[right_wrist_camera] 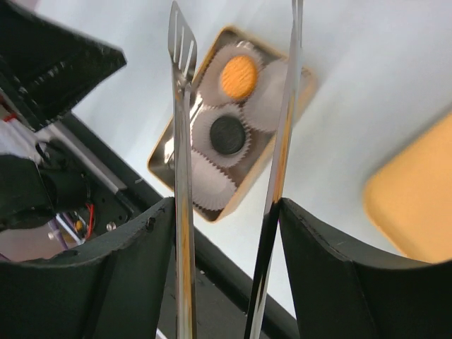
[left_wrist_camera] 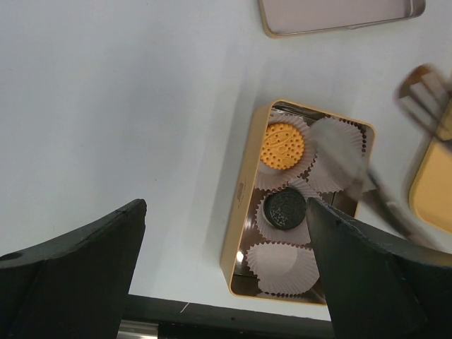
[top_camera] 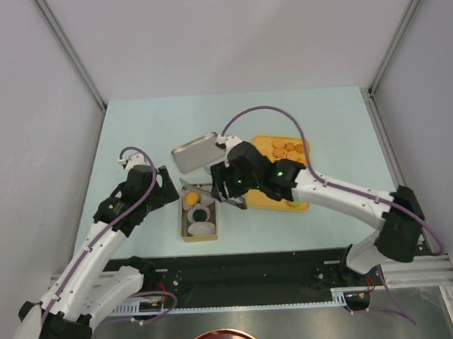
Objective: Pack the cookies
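An open gold tin [top_camera: 186,234] holds white paper cups. One cup holds an orange cookie [left_wrist_camera: 282,146], one a black cookie [left_wrist_camera: 285,209], and two cups [left_wrist_camera: 286,268] are empty. Several more orange cookies [top_camera: 288,147] lie on the orange lid [top_camera: 281,197] to the right. My right gripper [right_wrist_camera: 224,205] is gripping metal tongs [right_wrist_camera: 181,141], held above the tin with their tips apart and empty. My left gripper [left_wrist_camera: 224,212] is open and empty, to the left of the tin.
A silver tin lid [top_camera: 195,152] lies behind the gold tin; it also shows in the left wrist view [left_wrist_camera: 332,14]. The black rail [top_camera: 247,263] runs along the table's near edge, close to the tin.
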Controlling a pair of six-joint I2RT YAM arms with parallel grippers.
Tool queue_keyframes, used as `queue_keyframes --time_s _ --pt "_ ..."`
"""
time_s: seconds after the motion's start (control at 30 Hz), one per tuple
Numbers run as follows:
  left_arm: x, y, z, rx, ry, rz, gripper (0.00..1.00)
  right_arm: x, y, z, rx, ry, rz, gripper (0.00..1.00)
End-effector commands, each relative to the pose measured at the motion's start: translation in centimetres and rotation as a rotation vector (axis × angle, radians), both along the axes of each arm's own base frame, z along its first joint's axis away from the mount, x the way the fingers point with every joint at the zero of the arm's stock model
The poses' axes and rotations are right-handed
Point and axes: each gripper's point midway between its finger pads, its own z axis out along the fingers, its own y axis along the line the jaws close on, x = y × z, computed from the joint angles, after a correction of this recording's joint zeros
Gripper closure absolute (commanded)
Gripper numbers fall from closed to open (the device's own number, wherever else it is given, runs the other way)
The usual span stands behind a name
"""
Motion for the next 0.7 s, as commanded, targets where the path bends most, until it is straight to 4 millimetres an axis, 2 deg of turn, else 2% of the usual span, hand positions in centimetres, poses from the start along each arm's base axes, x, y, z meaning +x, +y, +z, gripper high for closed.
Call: queue_keyframes --time_s 0.0,0.07,0.1,0.17,0.2,0.27,0.3,0.37,0.67 --pt "0.3 -0.1 0.5 -0.015 -0.026 -0.005 0.00 2.3 -7.1 5.1 0.028 -0.112 -0.175 0.36" --pt "0.3 -0.2 0.4 -0.017 -0.026 -0.007 0.00 3.3 -10.8 4.9 0.013 -0.105 -0.273 0.36" --pt "0.4 -0.2 0.4 -0.018 -0.025 -0.008 0.00 2.9 -12.5 3.1 -0.031 -0.068 -0.307 0.37" --pt "0.4 -0.3 0.3 -0.018 -0.021 -0.013 0.00 3.0 -15.5 1.8 -0.068 -0.047 -0.376 0.38" --pt "0.4 -0.4 0.2 -0.018 -0.018 -0.014 0.00 2.6 -16.5 0.2 -0.105 -0.022 -0.398 0.38" --pt "0.5 -0.5 0.1 -0.023 -0.014 -0.021 0.00 2.3 -17.7 -0.9 -0.126 -0.005 -0.422 0.38" --pt "0.5 -0.6 0.0 -0.025 -0.010 -0.022 0.00 2.0 -18.4 -2.0 -0.151 0.014 -0.437 0.39" --pt "0.5 -0.8 0.0 -0.028 -0.006 -0.030 0.00 1.7 -18.8 -2.8 -0.166 0.029 -0.445 0.38" --pt "0.6 -1.1 -0.4 -0.033 0.007 -0.043 0.00 -0.3 -21.4 -4.1 -0.236 0.066 -0.492 0.39"
